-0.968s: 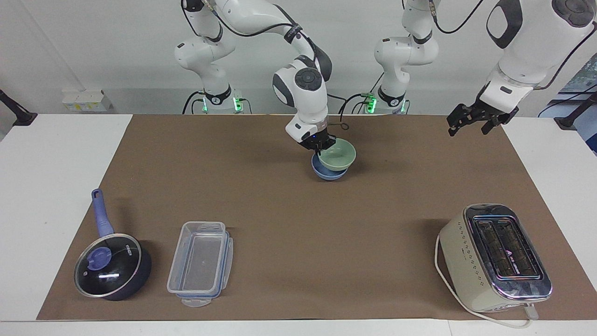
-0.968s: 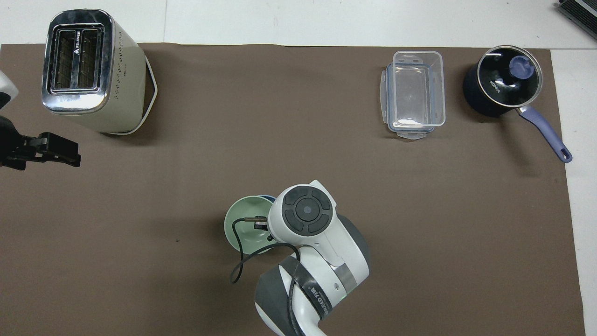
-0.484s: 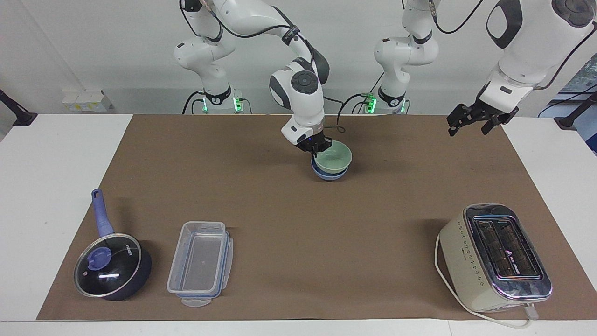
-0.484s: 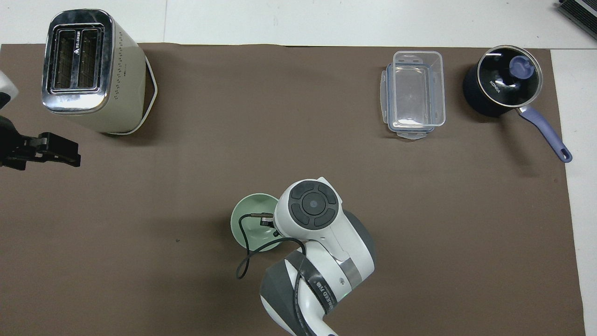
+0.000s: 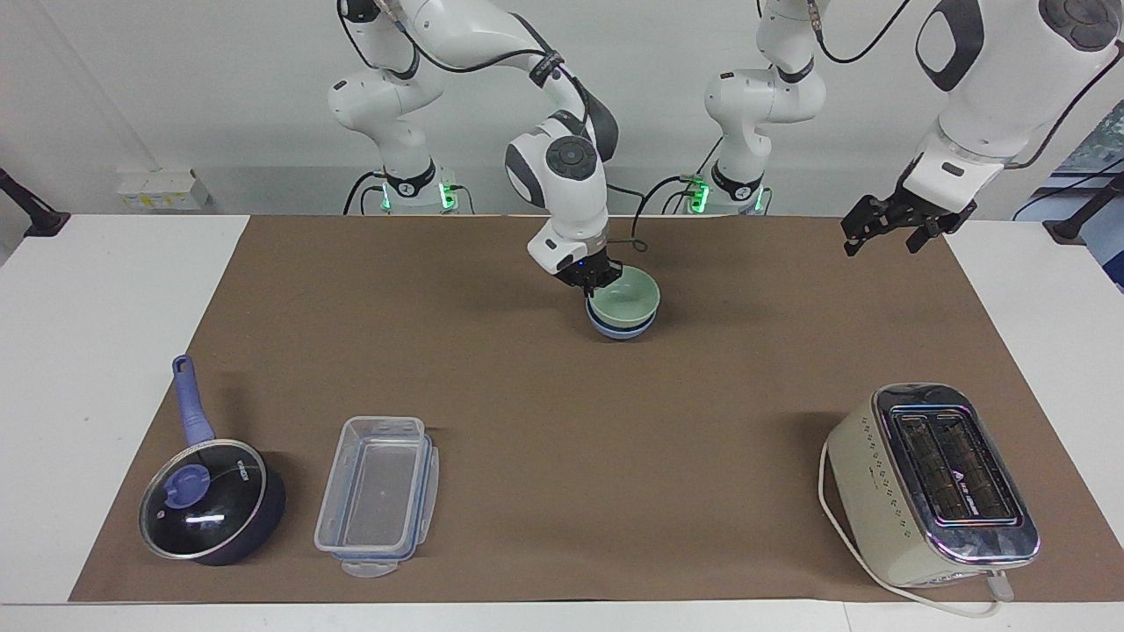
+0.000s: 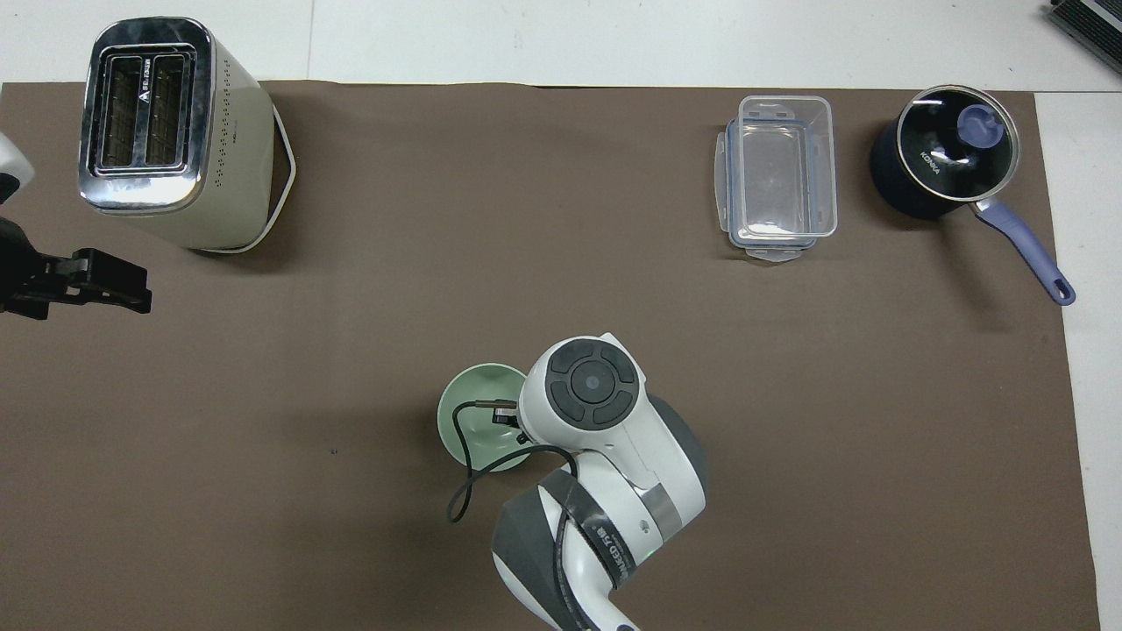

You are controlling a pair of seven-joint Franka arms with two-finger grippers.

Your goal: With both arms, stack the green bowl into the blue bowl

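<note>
The right gripper has its jaws closed on the rim of the green bowl, which sits nested in the blue bowl. The left gripper waits with jaws open over the desk's left-arm end.

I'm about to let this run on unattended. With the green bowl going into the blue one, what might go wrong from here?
The right gripper is shut on the green bowl at its rim, the bowl nested in the blue bowl. Lifting before release may drag both bowls. The grip is on one side only, so opening could leave the green bowl tilted.
</note>
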